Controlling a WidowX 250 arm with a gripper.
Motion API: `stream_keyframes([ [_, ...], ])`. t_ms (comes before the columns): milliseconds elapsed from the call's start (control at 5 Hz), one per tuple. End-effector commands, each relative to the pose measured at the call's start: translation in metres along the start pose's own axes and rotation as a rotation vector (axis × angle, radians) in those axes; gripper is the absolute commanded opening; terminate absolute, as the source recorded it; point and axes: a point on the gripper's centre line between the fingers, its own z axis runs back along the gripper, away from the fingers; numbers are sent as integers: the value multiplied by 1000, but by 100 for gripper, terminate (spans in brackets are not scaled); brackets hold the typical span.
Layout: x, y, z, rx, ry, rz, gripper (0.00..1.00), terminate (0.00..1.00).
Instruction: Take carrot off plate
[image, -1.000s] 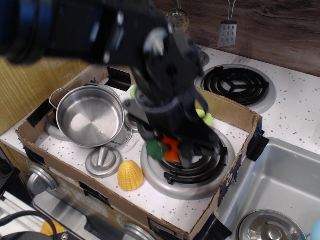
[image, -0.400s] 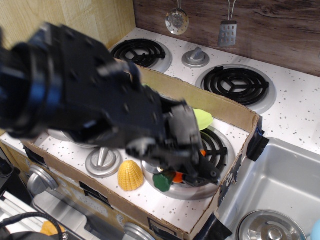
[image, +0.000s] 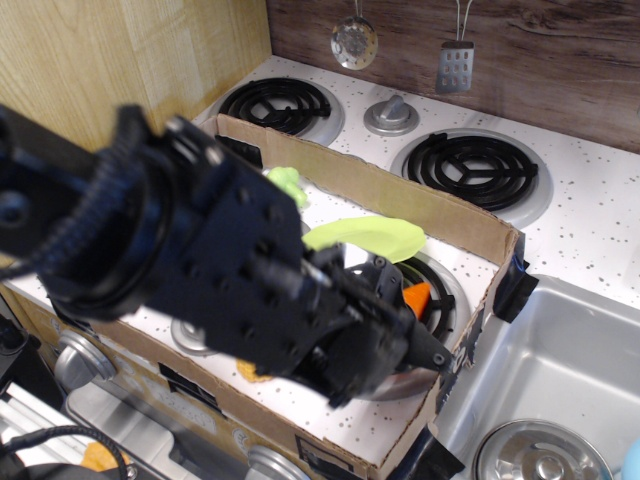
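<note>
Carrot low over the front burner, off the plate

The arm fills the front of the view and its pincer (image: 425, 345) reaches down at the front coil burner (image: 445, 290) inside the cardboard box (image: 450, 215); whether the pincer is open or gripping cannot be told, since its tips are hidden in dark clutter. Only an orange wedge of the carrot (image: 417, 298) shows, just beside the pincer and over the burner, apart from the lime plate (image: 365, 235) that lies behind it toward the box wall. The carrot looks like smooth hard plastic: light, stiff and likely slippery, so a hold across its thicker middle would probably be safer than the narrow tip. Part of a green broccoli (image: 285, 182) peeks out farther back on the tabletop.
</note>
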Motion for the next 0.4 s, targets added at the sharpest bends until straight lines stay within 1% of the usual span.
stream_keyframes([
  [0,4,-24,-5,-32,-2,49,100,0],
  [200,5,-29,2,-30,46,67,100,100],
])
